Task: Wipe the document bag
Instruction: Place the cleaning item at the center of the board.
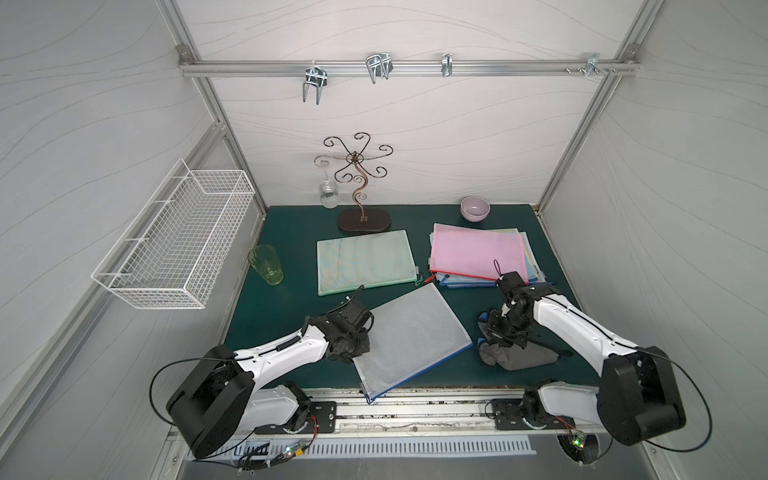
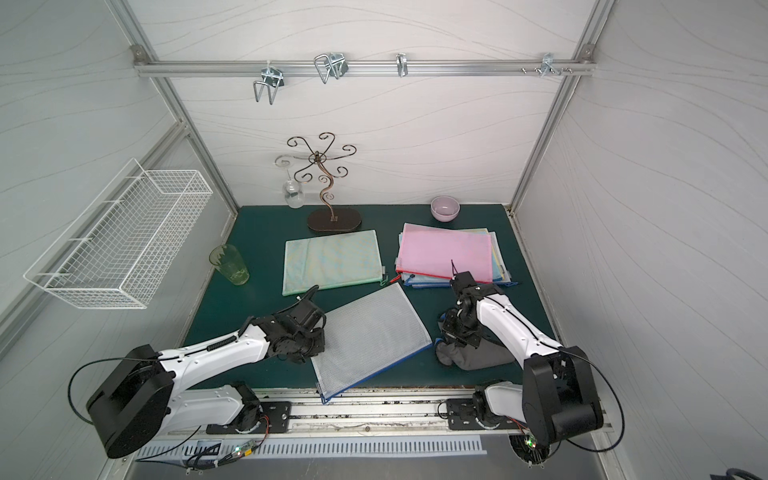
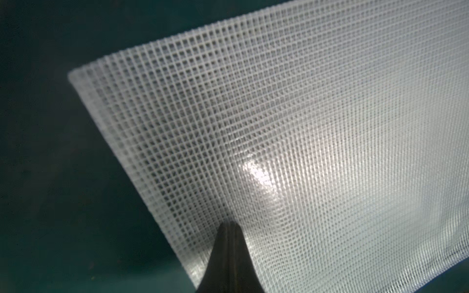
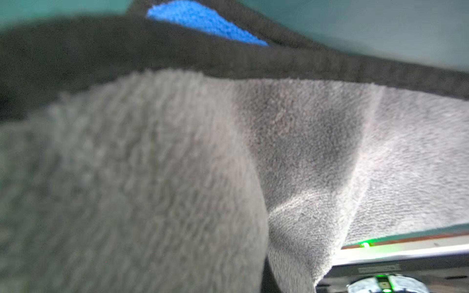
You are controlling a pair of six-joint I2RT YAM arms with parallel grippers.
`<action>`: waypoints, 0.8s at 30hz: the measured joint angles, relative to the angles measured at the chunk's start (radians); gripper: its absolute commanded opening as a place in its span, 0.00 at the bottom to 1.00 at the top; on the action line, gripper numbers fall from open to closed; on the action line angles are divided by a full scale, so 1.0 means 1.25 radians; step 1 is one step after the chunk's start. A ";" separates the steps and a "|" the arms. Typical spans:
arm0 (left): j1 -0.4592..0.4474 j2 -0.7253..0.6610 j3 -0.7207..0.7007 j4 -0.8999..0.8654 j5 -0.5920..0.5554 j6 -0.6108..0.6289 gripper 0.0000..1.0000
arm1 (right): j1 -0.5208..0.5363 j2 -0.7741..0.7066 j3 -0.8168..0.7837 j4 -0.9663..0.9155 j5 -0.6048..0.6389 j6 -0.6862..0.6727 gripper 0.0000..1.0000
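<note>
The document bag (image 1: pixel 415 336) (image 2: pixel 374 336) is white mesh with a blue zip edge and lies askew on the green mat near the front; one corner hangs over the front edge. My left gripper (image 1: pixel 366 331) (image 2: pixel 321 332) is shut, and its fingertips (image 3: pixel 228 227) press on the bag's (image 3: pixel 304 126) left edge. A grey cloth (image 1: pixel 523 353) (image 2: pixel 478 357) lies bunched to the right of the bag. My right gripper (image 1: pixel 498 336) (image 2: pixel 455 337) is down in it and shut on a fold. The cloth (image 4: pixel 177 165) fills the right wrist view and hides the fingers.
A pale green bag (image 1: pixel 365 262) lies behind the mesh one, and a stack of bags with a pink one on top (image 1: pixel 478 253) lies at back right. A lilac bowl (image 1: pixel 475 208), a scrolled metal stand (image 1: pixel 361 187) with a hanging wine glass (image 1: pixel 328 193), a green tumbler (image 1: pixel 266 264) and a wall basket (image 1: pixel 174 241) surround them.
</note>
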 measured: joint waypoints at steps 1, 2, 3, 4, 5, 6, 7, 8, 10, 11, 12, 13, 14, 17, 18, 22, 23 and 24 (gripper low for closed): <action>0.002 -0.006 0.000 -0.011 -0.003 0.007 0.00 | -0.018 0.001 -0.004 0.000 -0.001 -0.006 0.54; 0.003 -0.014 0.001 -0.022 -0.005 0.012 0.00 | -0.031 0.006 -0.006 0.000 -0.004 -0.009 0.74; 0.004 -0.027 0.003 -0.035 -0.006 0.020 0.00 | -0.042 0.012 -0.006 0.001 -0.013 -0.016 0.97; 0.004 -0.043 0.008 -0.046 -0.006 0.028 0.00 | -0.044 0.012 -0.006 0.003 -0.024 -0.023 0.99; 0.004 -0.058 0.018 -0.058 -0.005 0.034 0.00 | -0.044 0.007 -0.005 0.002 -0.031 -0.026 0.99; 0.004 -0.076 0.032 -0.069 -0.005 0.043 0.00 | -0.039 -0.002 -0.003 0.002 -0.037 -0.032 0.99; 0.004 -0.093 0.050 -0.075 -0.003 0.050 0.02 | -0.034 -0.015 0.000 0.000 -0.038 -0.036 0.99; 0.004 -0.104 0.068 -0.078 -0.001 0.056 0.04 | -0.032 -0.029 0.002 -0.002 -0.041 -0.040 0.99; 0.001 -0.122 0.118 -0.078 0.008 0.073 0.08 | -0.028 -0.062 0.014 -0.012 -0.046 -0.042 0.99; -0.004 -0.125 0.141 -0.076 0.013 0.080 0.09 | -0.026 -0.073 0.020 -0.014 -0.049 -0.043 0.99; -0.009 -0.125 0.164 -0.071 0.017 0.088 0.11 | -0.023 -0.083 0.024 -0.014 -0.052 -0.043 0.99; -0.018 -0.123 0.185 -0.064 0.023 0.096 0.12 | -0.021 -0.092 0.027 -0.014 -0.054 -0.043 0.99; -0.027 -0.119 0.202 -0.058 0.030 0.103 0.13 | -0.020 -0.099 0.027 -0.013 -0.055 -0.042 0.99; -0.069 -0.078 0.254 -0.027 0.058 0.129 0.15 | -0.016 -0.105 0.027 -0.011 -0.057 -0.037 0.99; -0.088 -0.056 0.269 -0.013 0.066 0.140 0.16 | -0.016 -0.098 0.027 -0.009 -0.057 -0.035 0.99; -0.168 0.048 0.324 0.058 0.101 0.186 0.17 | -0.015 -0.016 0.019 0.043 -0.060 -0.017 0.99; -0.182 0.071 0.333 0.075 0.109 0.194 0.17 | -0.015 0.010 0.019 0.057 -0.063 -0.014 0.99; -0.196 0.099 0.344 0.097 0.120 0.202 0.18 | -0.014 0.047 0.019 0.078 -0.068 -0.008 0.99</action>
